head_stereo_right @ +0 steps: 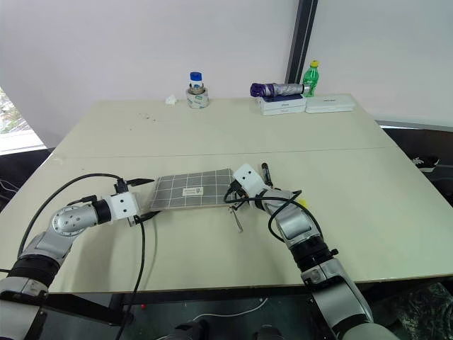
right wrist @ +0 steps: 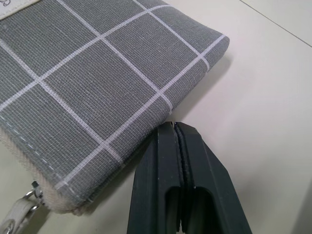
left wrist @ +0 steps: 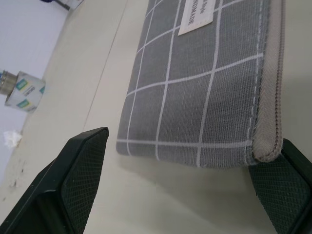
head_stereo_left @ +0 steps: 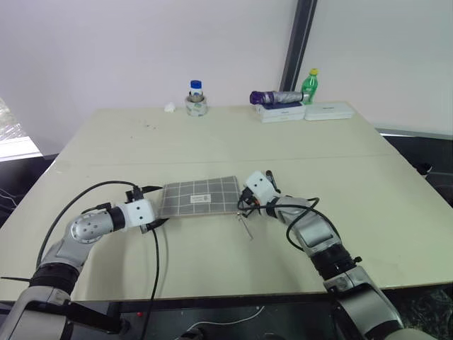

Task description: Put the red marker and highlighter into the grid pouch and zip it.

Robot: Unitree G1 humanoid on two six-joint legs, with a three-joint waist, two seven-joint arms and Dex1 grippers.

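Left end effector [head_stereo_left: 157, 221]: fingers wide, straddling pouch [head_stereo_left: 199, 196] corner, likely to brace it.
Right end effector [head_stereo_left: 244, 202]: clamped shut, empty, by zip end.

The grid pouch [left wrist: 209, 97] is cut off in both wrist views; its white label [left wrist: 197, 17] runs off the frame edge, its print only partly readable. At the pouch's left end, the left gripper [head_stereo_left: 157, 212] fingertips can be made out in the head views. At its right end, the zip pull cord [right wrist: 14, 212] is cut by the frame corner.
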